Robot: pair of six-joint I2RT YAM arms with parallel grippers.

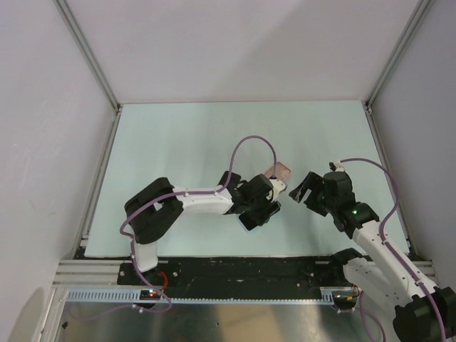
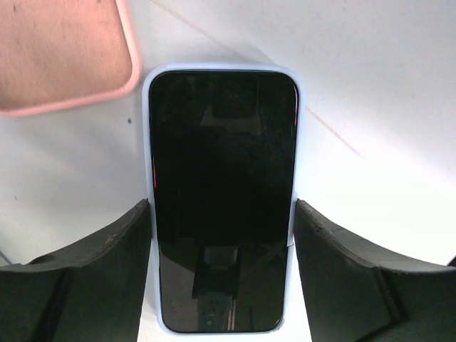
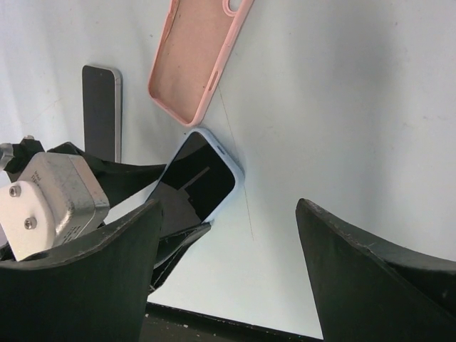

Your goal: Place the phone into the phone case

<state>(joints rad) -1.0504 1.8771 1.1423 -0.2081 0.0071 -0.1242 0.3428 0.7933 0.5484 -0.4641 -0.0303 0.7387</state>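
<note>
Pale table (image 1: 178, 135), white walls (image 1: 43, 107) w/ alu posts round it. In right wrist view a dark slab (image 3: 100, 107) lies upper left, and the phone case (image 3: 196, 57) sits hollow side up at top centre, its lower end just beside the phone (image 3: 199, 178). Left gripper (image 2: 222, 214) is clamped on the phone's long edges, screen up, lower centre of left wrist view. Right gripper (image 3: 228, 214) is spread wide w/ nothing in it, mid-right in top view.

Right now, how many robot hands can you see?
2. The left hand is shut on the phone, gripping its long sides. The right hand hangs open just to the right of it, holding nothing. None seem hidden.
</note>
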